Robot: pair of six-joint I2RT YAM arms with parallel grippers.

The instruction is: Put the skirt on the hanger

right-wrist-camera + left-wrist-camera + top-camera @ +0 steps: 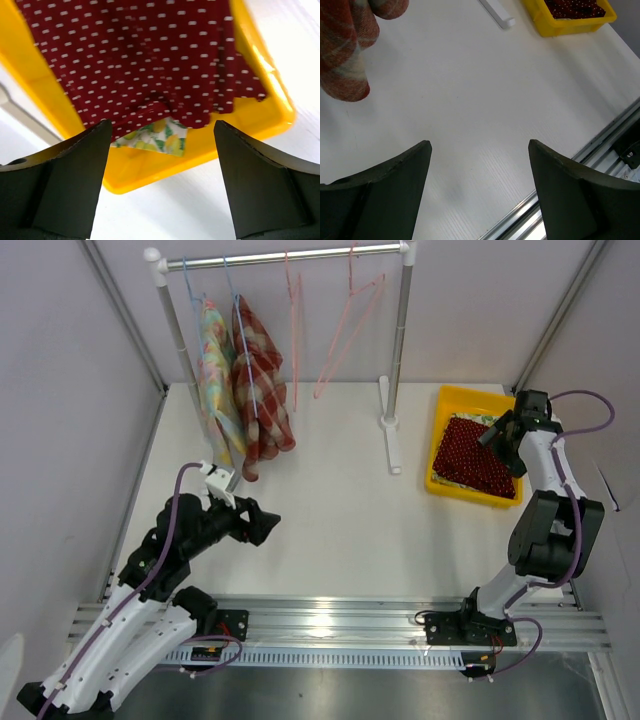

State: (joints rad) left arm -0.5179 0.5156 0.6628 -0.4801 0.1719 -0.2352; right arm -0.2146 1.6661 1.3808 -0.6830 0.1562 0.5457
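Observation:
A dark red skirt with white dots point(474, 455) lies in a yellow tray point(447, 402) at the right; it also shows in the right wrist view point(145, 55), with a lemon-print cloth point(152, 137) under it. My right gripper point(497, 434) hovers over the tray's far right side, open and empty point(161, 137). Two empty pink hangers point(345, 325) hang on the rack rail point(290, 255). My left gripper point(268, 523) is open and empty above the bare table at the left point(480, 150).
A red plaid garment point(262, 390) and a floral garment point(217, 370) hang on blue hangers at the rack's left. The rack's right post point(398, 330) and white foot point(390, 445) stand between the tray and the table middle. Walls close in on both sides.

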